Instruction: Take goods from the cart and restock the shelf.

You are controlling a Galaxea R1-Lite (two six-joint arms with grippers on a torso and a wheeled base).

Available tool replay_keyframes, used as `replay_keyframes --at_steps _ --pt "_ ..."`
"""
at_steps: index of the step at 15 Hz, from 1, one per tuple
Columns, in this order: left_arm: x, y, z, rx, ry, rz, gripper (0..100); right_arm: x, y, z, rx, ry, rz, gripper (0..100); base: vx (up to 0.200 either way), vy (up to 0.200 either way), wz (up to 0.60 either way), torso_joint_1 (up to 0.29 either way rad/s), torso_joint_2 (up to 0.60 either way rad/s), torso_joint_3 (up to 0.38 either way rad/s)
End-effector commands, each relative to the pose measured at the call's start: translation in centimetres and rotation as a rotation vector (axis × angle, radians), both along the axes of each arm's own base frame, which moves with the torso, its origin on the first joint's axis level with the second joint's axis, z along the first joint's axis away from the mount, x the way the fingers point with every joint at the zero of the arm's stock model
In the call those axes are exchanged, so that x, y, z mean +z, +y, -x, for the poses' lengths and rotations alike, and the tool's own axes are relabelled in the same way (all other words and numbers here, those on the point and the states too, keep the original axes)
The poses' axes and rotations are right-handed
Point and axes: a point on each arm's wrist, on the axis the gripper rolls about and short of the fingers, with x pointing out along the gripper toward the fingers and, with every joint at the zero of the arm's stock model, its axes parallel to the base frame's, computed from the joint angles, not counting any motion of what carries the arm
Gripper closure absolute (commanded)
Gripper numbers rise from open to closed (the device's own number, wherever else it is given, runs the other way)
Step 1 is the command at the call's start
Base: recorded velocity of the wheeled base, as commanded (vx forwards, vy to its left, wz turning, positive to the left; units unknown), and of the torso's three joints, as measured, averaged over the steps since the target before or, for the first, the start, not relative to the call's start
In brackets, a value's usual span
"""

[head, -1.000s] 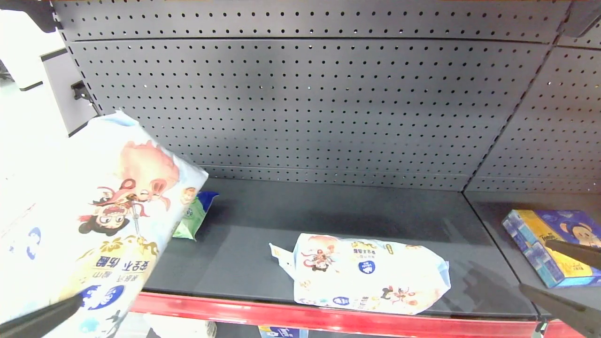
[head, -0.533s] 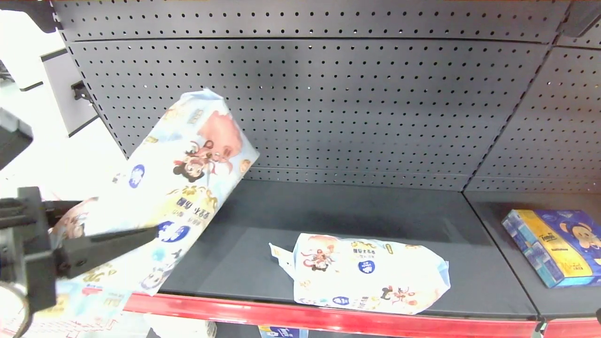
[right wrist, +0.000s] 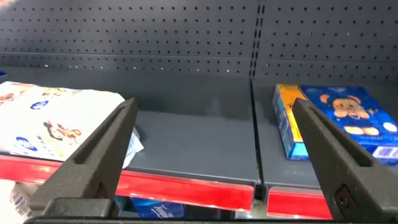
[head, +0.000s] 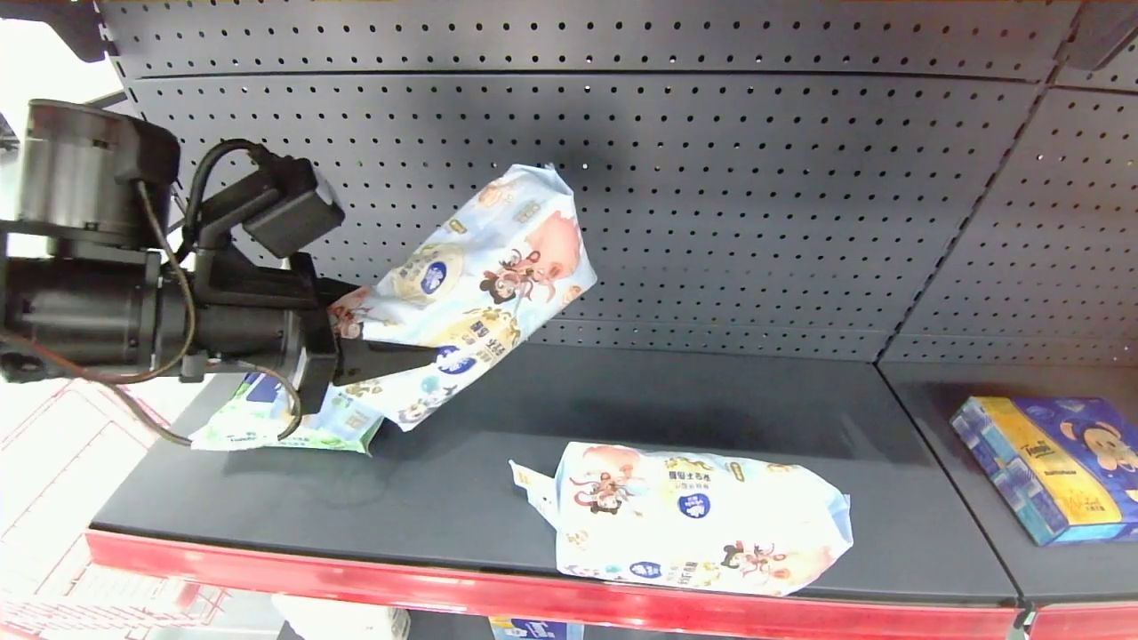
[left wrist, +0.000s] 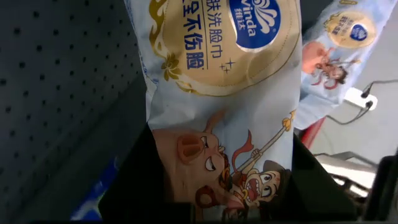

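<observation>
Shelf deck (head: 444, 498): left tool (head: 391, 351) clamped on held pack (head: 484, 276), up-left of lying pack (head: 702, 520), long axis tilted toward pegboard (head: 711, 196) (right tool (right wrist: 214, 106) apart, empty).

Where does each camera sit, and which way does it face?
Head view: on the head, facing forward and down at the shelf; shows the left claw gripping the held pack.
Left wrist view: on that wrist, looking along its fingers at the held pack.
Right wrist view: on that wrist, facing the shelf through the open right claw.
Shared: head and right wrist show the lying pack and blue box.
</observation>
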Motion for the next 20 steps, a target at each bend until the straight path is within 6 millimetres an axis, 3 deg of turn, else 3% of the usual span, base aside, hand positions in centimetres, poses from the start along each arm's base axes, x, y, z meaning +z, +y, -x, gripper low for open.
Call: replay_keyframes --at_steps 1,5,8,20 --pt "-2.0 -0.7 -4.1 -0.056 0.013 -0.036 100 -0.3 0.0 -0.1 -0.01 0.008 -0.003 0 0.0 0.0 0.0 0.0 0.0 0.0" --pt "-2.5 -2.0 -8.9 -0.126 -0.056 -0.047 100 -0.2 0.0 0.0 -0.013 0.004 -0.001 0 0.0 0.0 0.0 0.0 0.0 0.0" --pt "-3.2 -3.1 -10.9 -0.187 -0.105 -0.063 100 -0.1 0.0 0.1 -0.014 -0.008 0.004 0 0.0 0.0 0.0 0.0 0.0 0.0" --pt "-6.7 -9.3 -11.7 -0.39 -0.131 -0.115 100 -0.5 0.2 0.5 -0.008 -0.042 0.021 0 0.0 0.0 0.0 0.0 0.0 0.0"
